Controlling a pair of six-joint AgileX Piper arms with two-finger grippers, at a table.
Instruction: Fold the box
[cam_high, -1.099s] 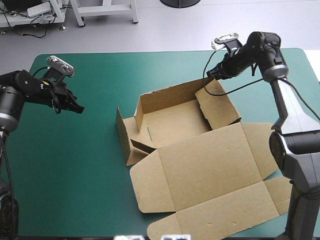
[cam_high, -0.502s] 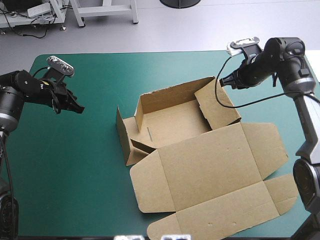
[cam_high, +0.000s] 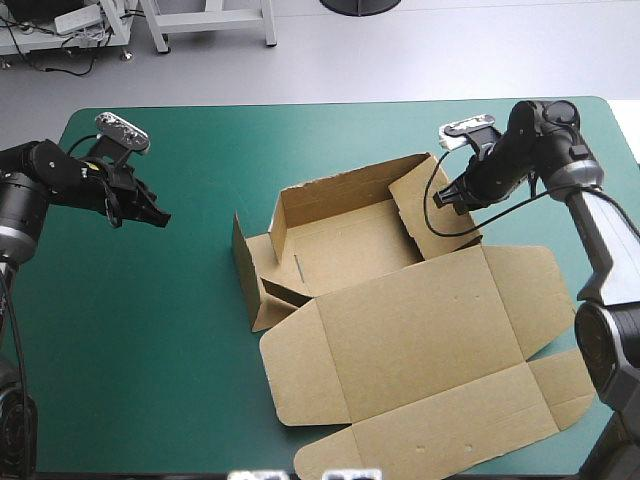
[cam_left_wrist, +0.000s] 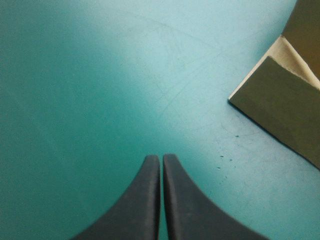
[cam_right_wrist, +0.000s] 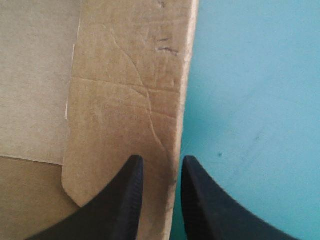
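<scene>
The right gripper (cam_high: 440, 198), fingers slightly parted, straddles the box's (cam_high: 400, 330) right flap (cam_high: 432, 212), whose folded edge runs lengthwise through the gap. The left gripper (cam_high: 160, 217), closed, hangs well apart, toward the table's (cam_high: 200, 340) left edge.

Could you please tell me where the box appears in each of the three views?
High view: the box lies right of the table's middle, tray far, lid near; the right gripper is at its right wall.
Left wrist view: only a corner shows, ahead of and beside the left gripper.
Right wrist view: the right wall fills the space ahead of the right gripper.
Shared landmark: the teal-green cover.
</scene>
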